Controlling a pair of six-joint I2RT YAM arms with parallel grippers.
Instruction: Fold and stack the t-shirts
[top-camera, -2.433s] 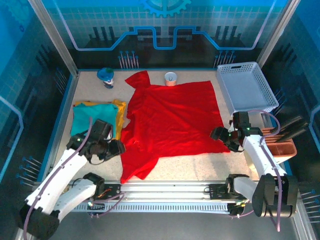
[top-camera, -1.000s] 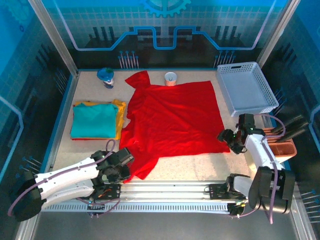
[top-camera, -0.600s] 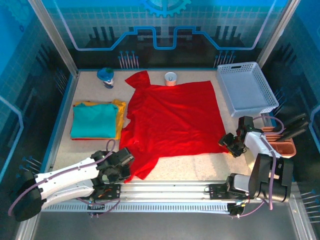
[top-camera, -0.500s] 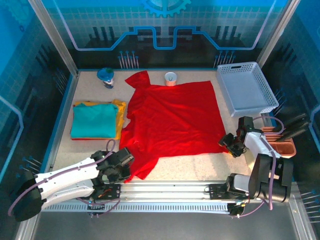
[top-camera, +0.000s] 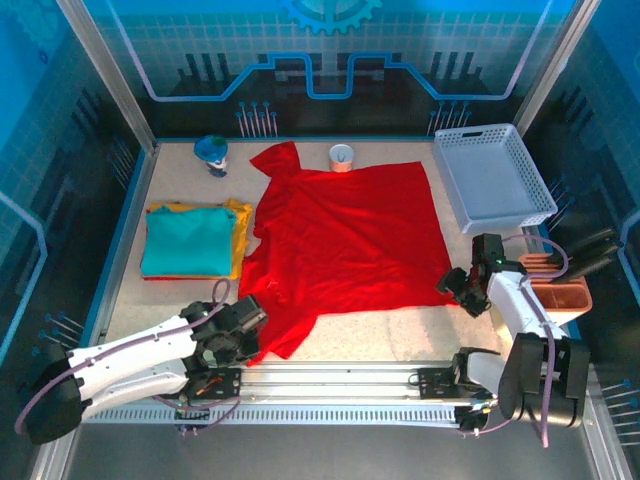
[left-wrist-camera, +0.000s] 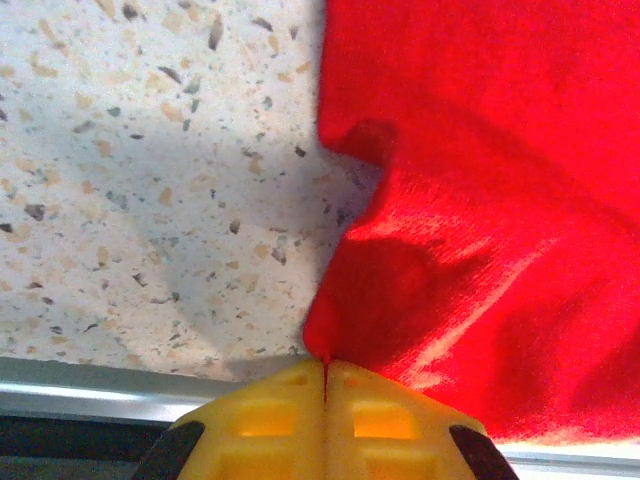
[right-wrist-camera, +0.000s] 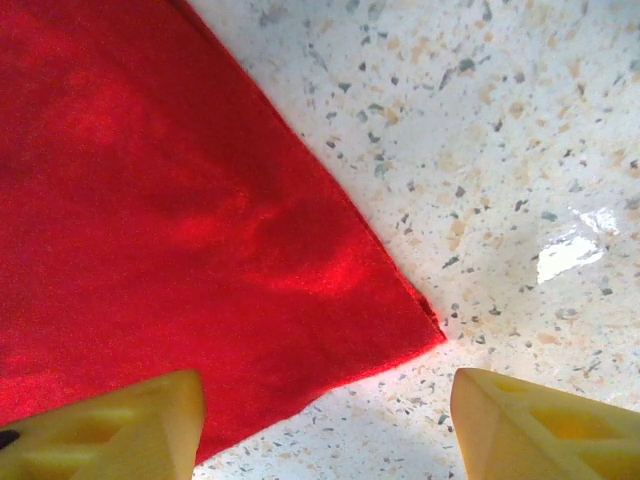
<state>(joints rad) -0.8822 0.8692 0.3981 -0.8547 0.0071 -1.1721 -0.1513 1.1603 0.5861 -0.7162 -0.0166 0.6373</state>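
Left gripper (left-wrist-camera: 325, 375) newly tight on red t-shirt (left-wrist-camera: 490, 150)

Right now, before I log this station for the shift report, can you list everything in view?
red t-shirt: one, bright red, spread flat mid-table
teal t-shirt: one, teal, folded, left side, on the yellow-orange one
yellow-orange t-shirt: one, yellow-orange, folded, under the teal one
basket: one, white lattice, far right
cup: one, orange and white, far edge
blue-topped object: one, far left, too small to identify
brown holder: one, brown, right edge
table: one, speckled beige
left gripper: yellow fingers, shut on the red t-shirt's near-left edge
right gripper: yellow fingers, open, straddling its near-right corner
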